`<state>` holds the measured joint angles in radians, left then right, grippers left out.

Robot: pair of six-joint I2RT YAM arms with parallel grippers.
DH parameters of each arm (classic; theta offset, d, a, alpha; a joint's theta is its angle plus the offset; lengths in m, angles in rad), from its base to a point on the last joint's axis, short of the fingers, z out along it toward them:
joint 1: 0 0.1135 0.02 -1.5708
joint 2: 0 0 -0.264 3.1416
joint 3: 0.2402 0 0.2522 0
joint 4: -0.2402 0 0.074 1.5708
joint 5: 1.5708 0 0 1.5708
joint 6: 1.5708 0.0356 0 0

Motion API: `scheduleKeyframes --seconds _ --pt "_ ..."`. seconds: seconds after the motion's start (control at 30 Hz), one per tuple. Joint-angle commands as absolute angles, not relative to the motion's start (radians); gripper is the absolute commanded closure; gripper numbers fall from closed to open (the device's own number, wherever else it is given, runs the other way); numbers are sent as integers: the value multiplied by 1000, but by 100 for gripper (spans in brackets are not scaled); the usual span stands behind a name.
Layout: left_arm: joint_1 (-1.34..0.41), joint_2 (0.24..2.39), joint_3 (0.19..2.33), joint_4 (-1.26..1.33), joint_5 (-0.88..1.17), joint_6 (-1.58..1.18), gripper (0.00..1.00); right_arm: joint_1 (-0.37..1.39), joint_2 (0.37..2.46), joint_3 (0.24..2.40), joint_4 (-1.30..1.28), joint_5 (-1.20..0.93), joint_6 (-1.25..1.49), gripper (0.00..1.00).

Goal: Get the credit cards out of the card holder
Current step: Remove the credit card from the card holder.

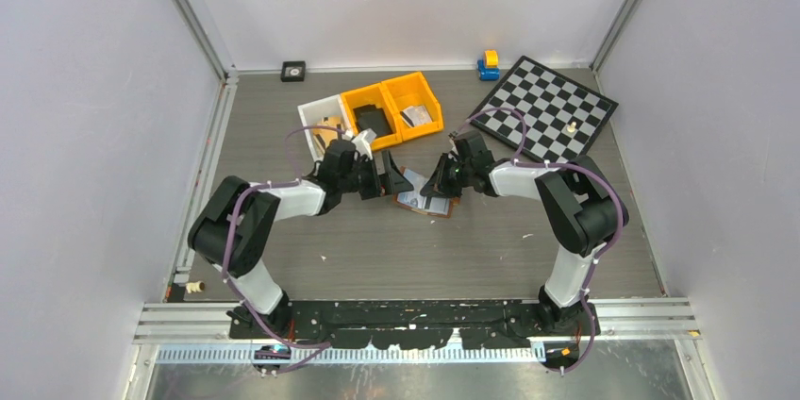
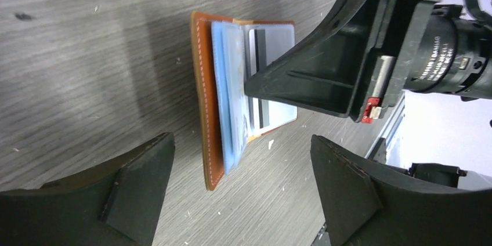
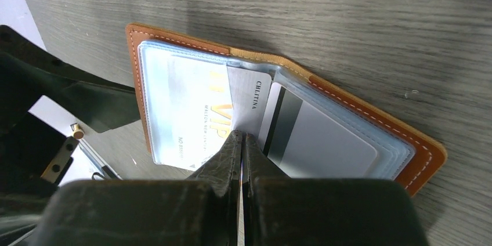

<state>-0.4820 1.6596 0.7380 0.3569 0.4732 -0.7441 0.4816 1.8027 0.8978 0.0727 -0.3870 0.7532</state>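
Note:
The reddish-brown card holder (image 1: pixel 422 200) lies open on the table between my two grippers. In the right wrist view its brown rim (image 3: pixel 348 98) frames pale blue sleeves. One sleeve holds a whitish VIP card (image 3: pixel 185 107), another a grey card (image 3: pixel 325 141) with a black stripe. My right gripper (image 3: pixel 242 136) is shut, with its tips at the middle of the holder. My left gripper (image 2: pixel 243 182) is open and empty, just short of the holder's edge (image 2: pixel 206 112). The right gripper's finger (image 2: pixel 301 80) lies over the cards there.
Two orange bins (image 1: pixel 391 108) and a white bin (image 1: pixel 325 122) stand behind the grippers. A chessboard (image 1: pixel 547 108) lies at the back right, with a yellow and blue toy (image 1: pixel 488 64) beside it. A small black object (image 1: pixel 293 70) sits at the back wall.

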Motion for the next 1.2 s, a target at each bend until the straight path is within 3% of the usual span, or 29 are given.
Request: scheduleKeyframes --seconds 0.0,0.27,0.67,1.17 --pt "-476 1701 786 364 536 -743 15 489 1815 935 63 -386 733 96" --pt "-476 1812 850 333 591 -764 36 492 1816 936 63 -388 733 97" --pt "-473 1797 836 361 607 -772 100 492 1799 931 64 -388 733 97" --pt "-386 1612 647 633 665 -938 100 485 1647 831 198 -409 784 65"
